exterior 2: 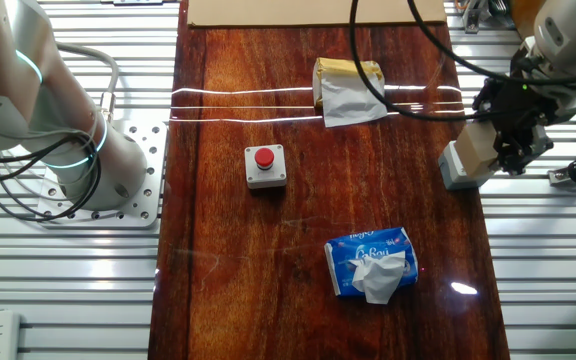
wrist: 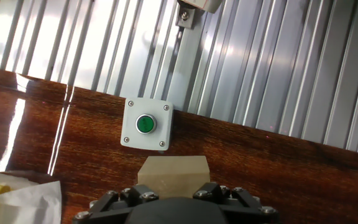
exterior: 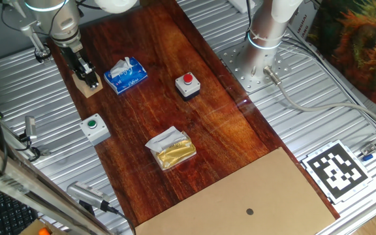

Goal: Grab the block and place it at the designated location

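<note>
One step partly done: fingers [exterior: 91, 83] closed on the block [exterior: 87, 87], which is held high over the board's far edge; carrying to the cardboard sheet [exterior: 266, 196] remains.

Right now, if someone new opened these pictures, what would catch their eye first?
Probably the claw holding the block high over the far edge of the dark red-brown board, by the green button box. Next, the bright blue tissue pack and the red button box mid-board. The cardboard sheet with its dark dot lies at the opposite end, nothing on it.
</note>
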